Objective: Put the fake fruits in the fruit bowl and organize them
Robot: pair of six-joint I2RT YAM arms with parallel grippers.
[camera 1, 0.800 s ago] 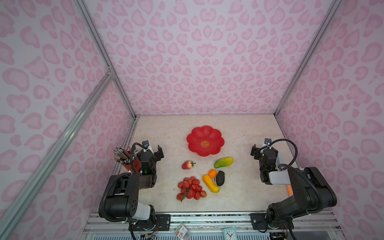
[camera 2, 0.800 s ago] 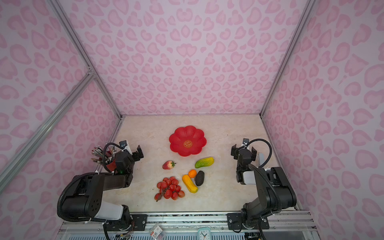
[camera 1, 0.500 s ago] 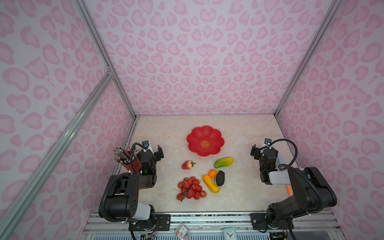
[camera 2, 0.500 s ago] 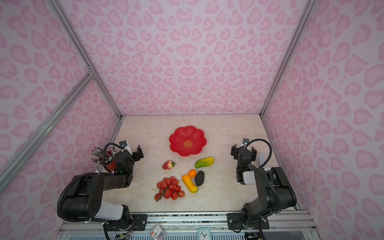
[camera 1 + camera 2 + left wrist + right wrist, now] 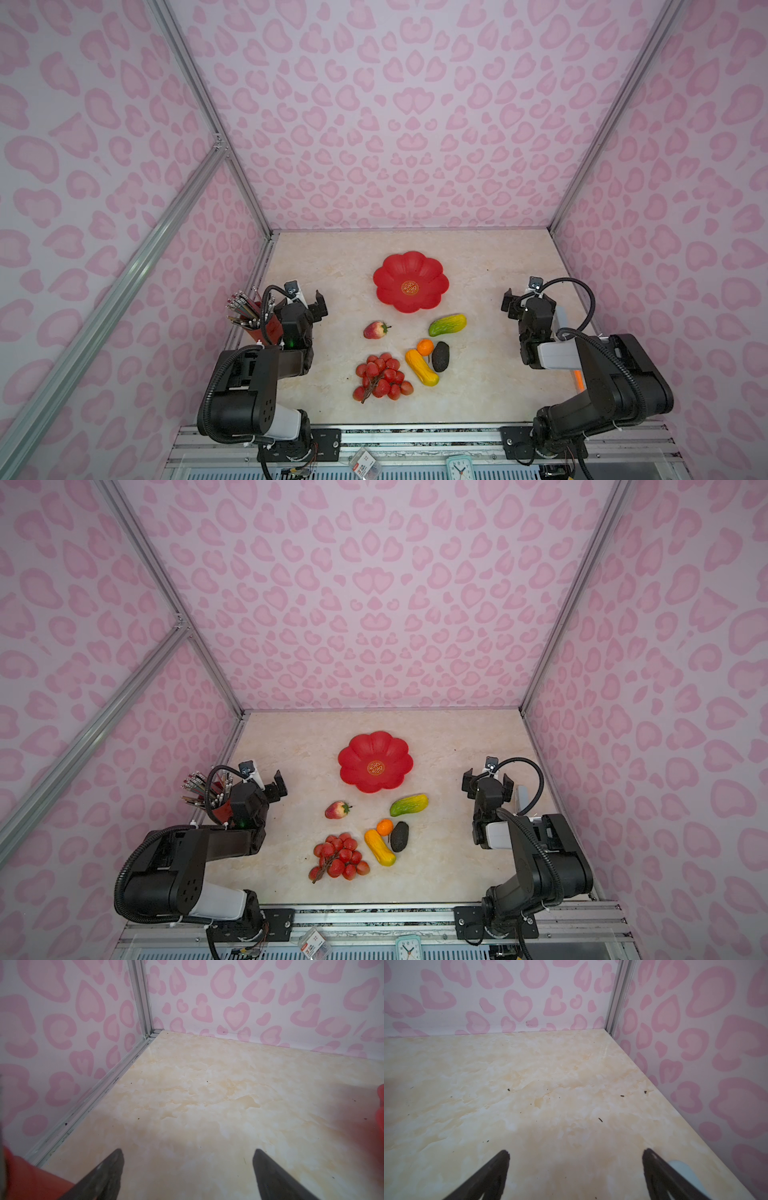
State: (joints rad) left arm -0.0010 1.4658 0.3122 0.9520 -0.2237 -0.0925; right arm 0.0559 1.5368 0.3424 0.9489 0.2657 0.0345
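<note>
fruit bowl (image 5: 390, 275): red, scalloped, upright | fake fruits (image 5: 424, 347): six, outside, near bowl

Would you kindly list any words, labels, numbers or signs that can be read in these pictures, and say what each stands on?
Nothing reads clearly enough to quote.
The gold emblem at the centre of the bowl: characters too small to read.
The clock at the front edge: dial numbers too small to read.
The packet beside it: red-and-white label, print blurred.

Soft, even light from above.
Both top views darken at the corners; the bowl (image 5: 390, 276) gleams; wrist views blur close up.
</note>
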